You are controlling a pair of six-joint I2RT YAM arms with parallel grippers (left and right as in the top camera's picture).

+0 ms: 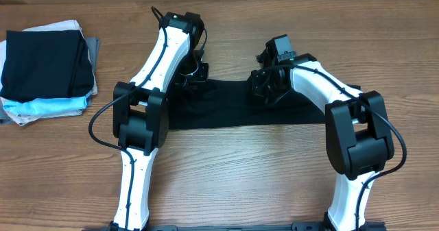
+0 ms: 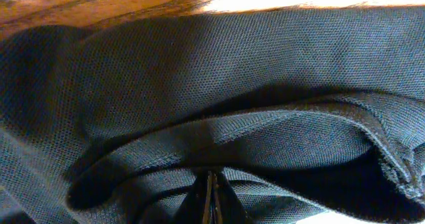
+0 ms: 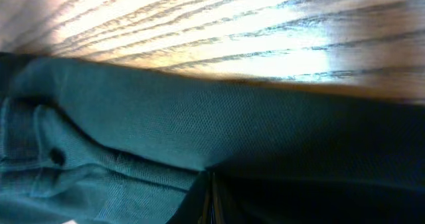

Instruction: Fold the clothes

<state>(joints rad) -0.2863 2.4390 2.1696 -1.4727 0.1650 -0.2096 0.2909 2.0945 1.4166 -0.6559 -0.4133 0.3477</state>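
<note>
The black T-shirt [image 1: 240, 107] lies as a long folded strip across the middle of the wooden table. My left gripper [image 1: 190, 77] is at its far left edge, shut on a fold of the black fabric [image 2: 219, 141]; its fingertips [image 2: 211, 197] pinch the cloth. My right gripper [image 1: 269, 87] is at the strip's far edge right of centre, shut on the fabric [image 3: 199, 131], fingertips [image 3: 211, 201] closed under a fold. No logo or lettering shows.
A stack of folded garments [image 1: 46, 70] sits at the far left, a black one on top, pale blue, white and grey ones below. Bare wooden table [image 1: 240, 176] lies in front of the strip, between the arm bases.
</note>
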